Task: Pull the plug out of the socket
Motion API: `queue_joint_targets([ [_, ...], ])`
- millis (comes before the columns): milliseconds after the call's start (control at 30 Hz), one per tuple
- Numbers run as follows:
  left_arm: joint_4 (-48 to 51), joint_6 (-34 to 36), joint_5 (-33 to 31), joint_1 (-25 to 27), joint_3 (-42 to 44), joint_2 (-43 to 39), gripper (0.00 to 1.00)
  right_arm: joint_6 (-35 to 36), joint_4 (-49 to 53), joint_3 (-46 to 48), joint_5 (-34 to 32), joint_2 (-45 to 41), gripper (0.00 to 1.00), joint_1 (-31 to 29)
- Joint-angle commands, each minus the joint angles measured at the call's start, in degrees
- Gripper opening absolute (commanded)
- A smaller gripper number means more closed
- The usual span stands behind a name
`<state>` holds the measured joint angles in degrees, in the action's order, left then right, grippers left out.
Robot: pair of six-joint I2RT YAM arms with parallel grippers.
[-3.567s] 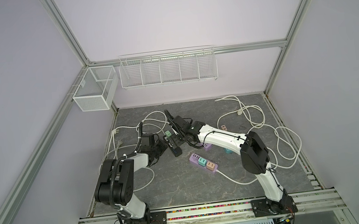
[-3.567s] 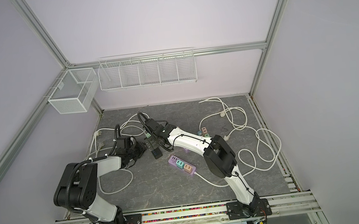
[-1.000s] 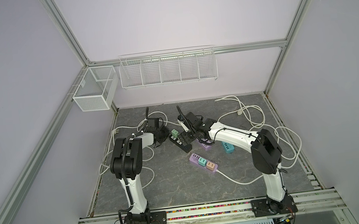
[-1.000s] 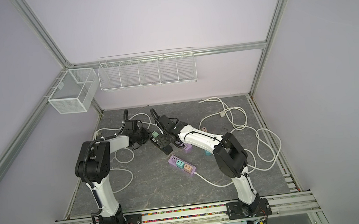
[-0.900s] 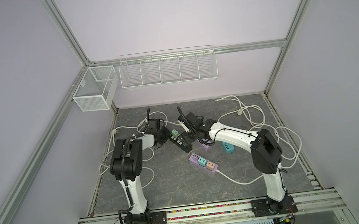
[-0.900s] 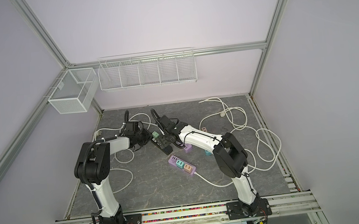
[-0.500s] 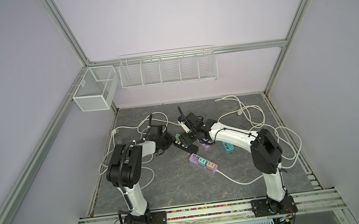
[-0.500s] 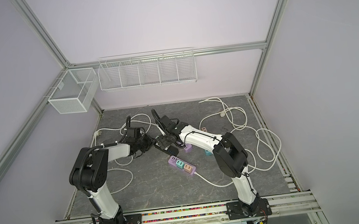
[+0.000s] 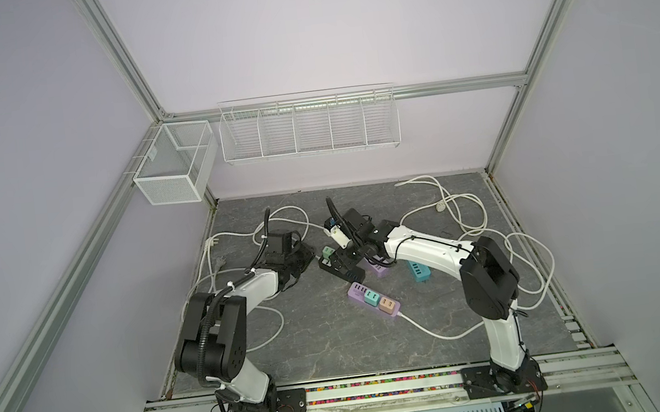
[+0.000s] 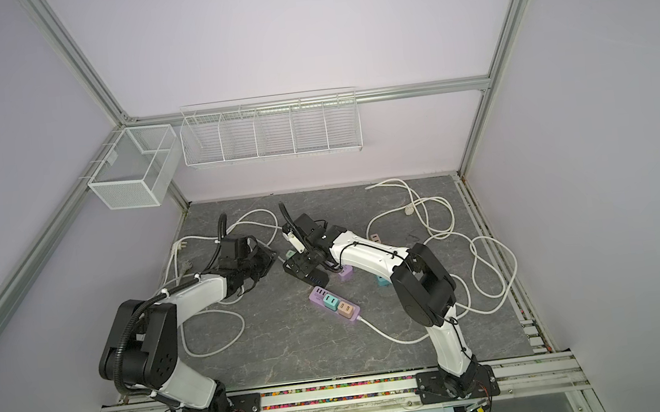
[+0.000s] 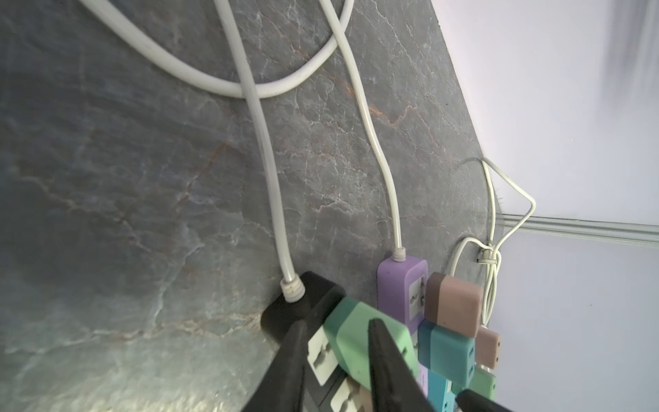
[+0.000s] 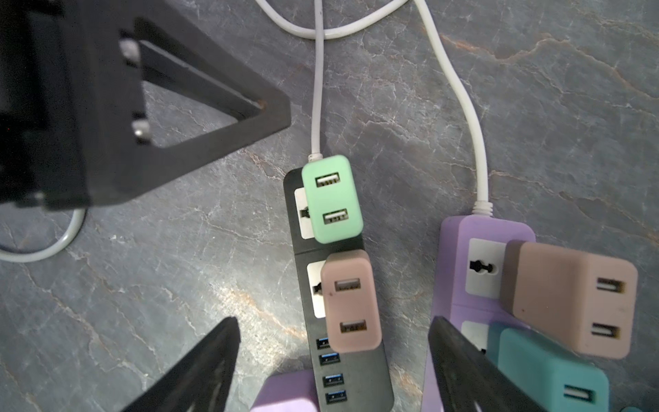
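A black power strip lies mid-table with a green plug in its end socket and a brownish-pink plug in the one beside it. My left gripper sits just off the strip's cable end, apart from the green plug. Its jaws stand a little apart with nothing between them. One of its fingers shows in the right wrist view. My right gripper hangs wide open over the strip's USB end, straddling it.
A purple strip carrying teal and pink plugs lies nearer the front. Another purple strip with plugs lies right beside the black one, and a teal strip lies under the right arm. White cables loop across the table. Wire baskets hang on the back wall.
My left arm has swung its elbow toward the front and its gripper has drawn back a little from the strip's cable end. The right gripper has stayed over the strip.
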<state>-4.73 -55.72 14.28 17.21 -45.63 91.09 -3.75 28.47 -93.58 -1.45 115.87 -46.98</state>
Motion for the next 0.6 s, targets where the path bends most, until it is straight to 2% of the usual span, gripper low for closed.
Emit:
queue_joint_targets([
  [0,-1.7,-2.9,-1.15,1.98,2.84,-1.98,0.32,4.05,0.61,0.83,2.25,-2.07,0.84,1.15],
  [133,-5.18,-5.87,-1.87,3.83,6.69,-3.37,0.32,5.53,1.15,0.85,3.85,-1.84,0.82,1.96],
  [333,-10.0,-7.62,0.36,5.84,6.94,-0.36,0.33,7.29,2.66,-1.26,3.67,0.46,0.79,2.67],
  [567,-9.57,-7.11,0.59,6.42,7.17,1.19,0.34,8.41,2.92,-2.47,4.44,2.35,0.74,2.61],
])
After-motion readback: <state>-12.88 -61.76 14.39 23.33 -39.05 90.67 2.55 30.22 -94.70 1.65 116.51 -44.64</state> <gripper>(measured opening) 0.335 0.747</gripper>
